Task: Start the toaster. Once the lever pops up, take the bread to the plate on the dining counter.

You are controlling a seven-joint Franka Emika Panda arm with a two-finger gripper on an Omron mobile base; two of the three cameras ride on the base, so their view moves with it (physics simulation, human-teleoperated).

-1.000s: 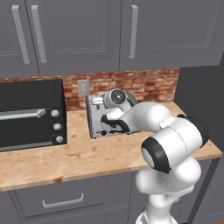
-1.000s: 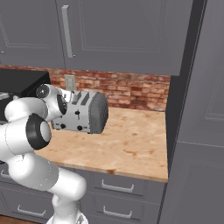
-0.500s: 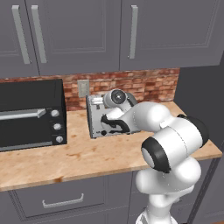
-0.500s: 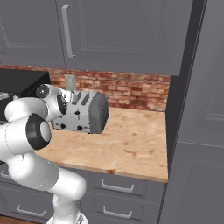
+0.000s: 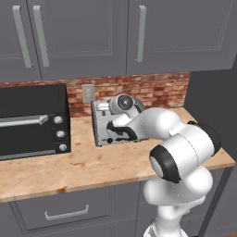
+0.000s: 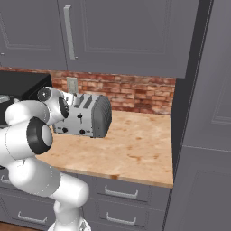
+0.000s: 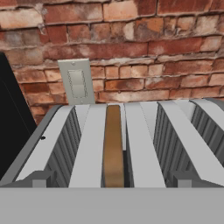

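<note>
The toaster [image 5: 104, 122] stands on the wooden desk [image 5: 92, 164] against the brick wall [image 7: 131, 43], just beside the black toaster oven [image 5: 32, 120], with its front toward the robot. The bread [image 7: 113, 146] sits upright in one of its slots, sunk so that just its brown top edge lies level with the slot mouth. That depth suggests the lever is down and toasting is under way, though the levers themselves are mostly hidden behind the arm.

The arm reaches across the desk and the hand sits low against the toaster's front, looking along the slots toward the wall switch [image 7: 77, 82]. This placement fits a press on a lever, or waiting there for it to pop. The fingertips are out of sight, so I cannot tell how wide the claw is or whether it holds anything.
</note>
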